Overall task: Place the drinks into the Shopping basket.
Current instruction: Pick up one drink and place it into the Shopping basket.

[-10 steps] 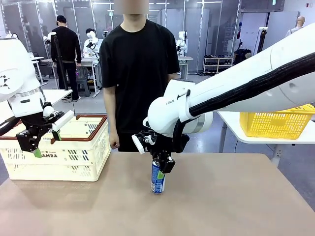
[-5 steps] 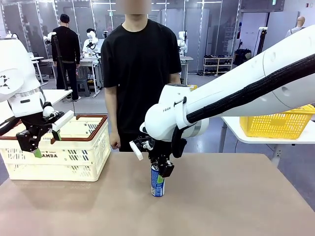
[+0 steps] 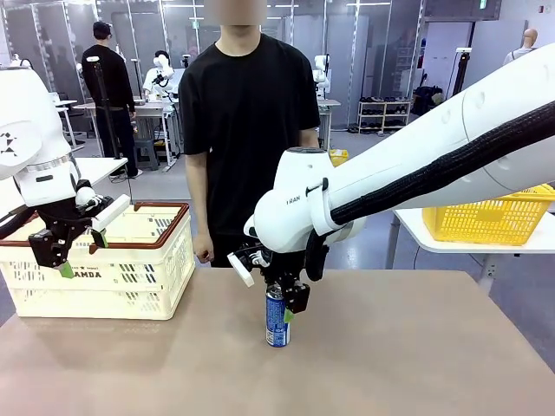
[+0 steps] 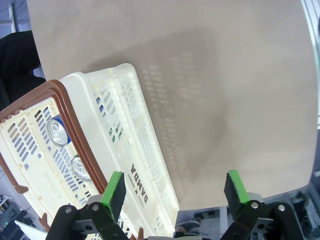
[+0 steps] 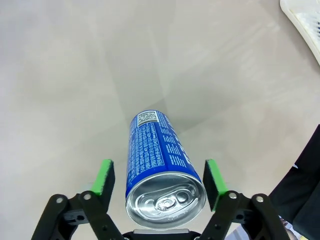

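Having let go since before, right pincer (image 5: pixel 156 179) apart around upright blue can (image 5: pixel 159 162); left pincer (image 4: pixel 175 188) wide apart.

We see a blue can (image 5: pixel 159 160) with white print and a silver top on the tan table (image 3: pixel 416 364). At the left, the cream-white basket (image 3: pixel 130 273) has slotted sides, a brown rim and dark lettering; inside it, two cans (image 4: pixel 59 132) show silver tops, one with a blue side. Our arms are white, and both the right gripper (image 5: pixel 159 179) and the left gripper (image 4: pixel 175 190) are black with green pads. Far right sits a bright yellow mesh basket (image 3: pixel 486 217). The person (image 3: pixel 247 130) wears a black T-shirt.
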`<state>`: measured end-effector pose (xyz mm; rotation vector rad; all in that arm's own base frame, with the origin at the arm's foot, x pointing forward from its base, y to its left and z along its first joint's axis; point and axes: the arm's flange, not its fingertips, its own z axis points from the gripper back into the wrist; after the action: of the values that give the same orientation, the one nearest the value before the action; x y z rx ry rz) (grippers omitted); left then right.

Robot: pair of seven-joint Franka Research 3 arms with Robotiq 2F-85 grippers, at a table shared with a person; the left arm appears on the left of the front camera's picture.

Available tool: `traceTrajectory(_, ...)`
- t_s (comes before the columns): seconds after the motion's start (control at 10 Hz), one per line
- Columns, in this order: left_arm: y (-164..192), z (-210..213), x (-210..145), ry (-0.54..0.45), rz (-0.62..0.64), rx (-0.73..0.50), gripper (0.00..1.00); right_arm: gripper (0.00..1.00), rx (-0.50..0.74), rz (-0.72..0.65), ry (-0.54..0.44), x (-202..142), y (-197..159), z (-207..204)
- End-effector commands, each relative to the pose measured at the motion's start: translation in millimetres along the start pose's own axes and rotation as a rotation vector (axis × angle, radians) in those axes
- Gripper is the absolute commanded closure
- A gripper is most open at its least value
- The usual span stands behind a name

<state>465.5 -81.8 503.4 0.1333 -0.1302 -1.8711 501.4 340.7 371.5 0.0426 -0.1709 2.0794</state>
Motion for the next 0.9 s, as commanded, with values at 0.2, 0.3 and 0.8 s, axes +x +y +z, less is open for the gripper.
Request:
traceTrajectory(0.2,0,1,0,-0.004,0.014,0.005,0.00,0.00,0.002,-0.004,0.049,0,4,21)
traceTrajectory(0.3,0,1,0,-0.004,0.014,0.005,0.00,0.00,0.002,-0.013,0.056,-7,9,35)
traceTrajectory(0.8,0,1,0,-0.004,0.014,0.005,0.00,0.00,-0.077,-0.186,0.064,-56,47,109)
